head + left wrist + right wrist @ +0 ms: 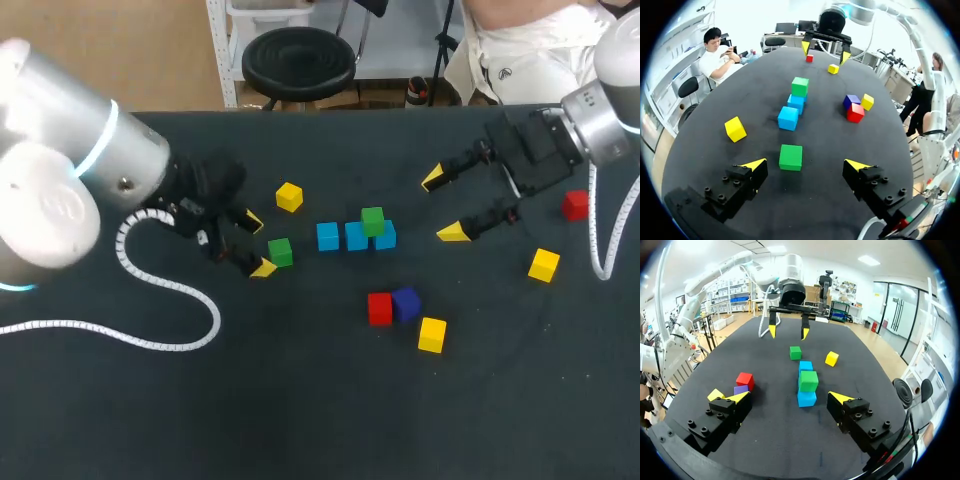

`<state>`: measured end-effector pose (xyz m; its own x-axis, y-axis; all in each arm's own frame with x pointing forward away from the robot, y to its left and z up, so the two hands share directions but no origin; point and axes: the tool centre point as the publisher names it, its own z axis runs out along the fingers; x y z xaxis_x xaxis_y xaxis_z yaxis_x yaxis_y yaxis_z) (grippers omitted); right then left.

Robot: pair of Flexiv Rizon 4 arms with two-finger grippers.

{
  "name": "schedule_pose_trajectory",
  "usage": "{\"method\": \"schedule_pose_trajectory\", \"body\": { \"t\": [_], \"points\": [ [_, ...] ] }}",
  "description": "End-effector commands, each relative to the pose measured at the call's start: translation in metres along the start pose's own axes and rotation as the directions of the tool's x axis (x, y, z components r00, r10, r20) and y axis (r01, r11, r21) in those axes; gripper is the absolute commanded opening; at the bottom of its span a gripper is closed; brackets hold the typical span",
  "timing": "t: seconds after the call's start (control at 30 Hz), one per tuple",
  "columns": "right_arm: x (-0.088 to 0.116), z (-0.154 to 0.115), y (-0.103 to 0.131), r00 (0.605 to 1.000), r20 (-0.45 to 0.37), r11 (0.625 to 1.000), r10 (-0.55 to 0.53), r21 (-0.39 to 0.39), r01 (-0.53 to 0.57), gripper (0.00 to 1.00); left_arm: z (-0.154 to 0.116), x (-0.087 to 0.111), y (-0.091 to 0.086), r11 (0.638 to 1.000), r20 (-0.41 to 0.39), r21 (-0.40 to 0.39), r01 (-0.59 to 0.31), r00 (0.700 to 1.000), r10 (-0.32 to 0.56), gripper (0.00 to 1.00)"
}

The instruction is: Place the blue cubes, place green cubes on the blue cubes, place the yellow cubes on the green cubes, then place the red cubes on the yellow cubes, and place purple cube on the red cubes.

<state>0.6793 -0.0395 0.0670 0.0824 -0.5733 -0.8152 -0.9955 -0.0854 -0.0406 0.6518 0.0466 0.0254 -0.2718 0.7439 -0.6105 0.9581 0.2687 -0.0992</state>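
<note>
At the left, the left gripper (256,244) was over the table (300,420), its fingers spread and holding nothing. A loose green cube (280,251) sat flat just ahead of its tips, untouched. A yellow cube (289,196) stood near, farther back. In the middle, three blue cubes (327,236) formed a row whose long axis ran from one arm toward the other. A second green cube (372,221) was stacked on it toward the right end. In front of the row a red cube (379,308) touched the purple cube (406,302), with another yellow cube (431,334) just beside. The right gripper (443,205) hovered released, pointing at the row's right end. Beyond it lay a far yellow cube (544,265) and a far red cube (574,205).
</note>
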Motion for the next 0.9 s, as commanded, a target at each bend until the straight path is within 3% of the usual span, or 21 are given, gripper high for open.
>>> {"method": "schedule_pose_trajectory", "body": {
  "t": [0.03,0.53,0.9],
  "points": [
    [0.000,0.000,0.000,1.000,0.002,1.000,-0.001,0.000,0.001,1.00,0.015,-0.001,0.010,1.000,-0.002,-0.018,0.001,1.000,-0.001,1.00],
    [0.000,0.000,0.000,1.000,0.002,1.000,-0.001,0.000,0.001,1.00,0.040,0.001,0.056,0.999,-0.015,-0.037,0.019,1.000,-0.020,1.00],
    [0.000,0.000,0.000,1.000,0.002,1.000,-0.001,0.000,0.001,1.00,0.044,0.010,0.059,0.999,-0.018,-0.022,0.041,0.999,-0.042,1.00]
  ]
}}
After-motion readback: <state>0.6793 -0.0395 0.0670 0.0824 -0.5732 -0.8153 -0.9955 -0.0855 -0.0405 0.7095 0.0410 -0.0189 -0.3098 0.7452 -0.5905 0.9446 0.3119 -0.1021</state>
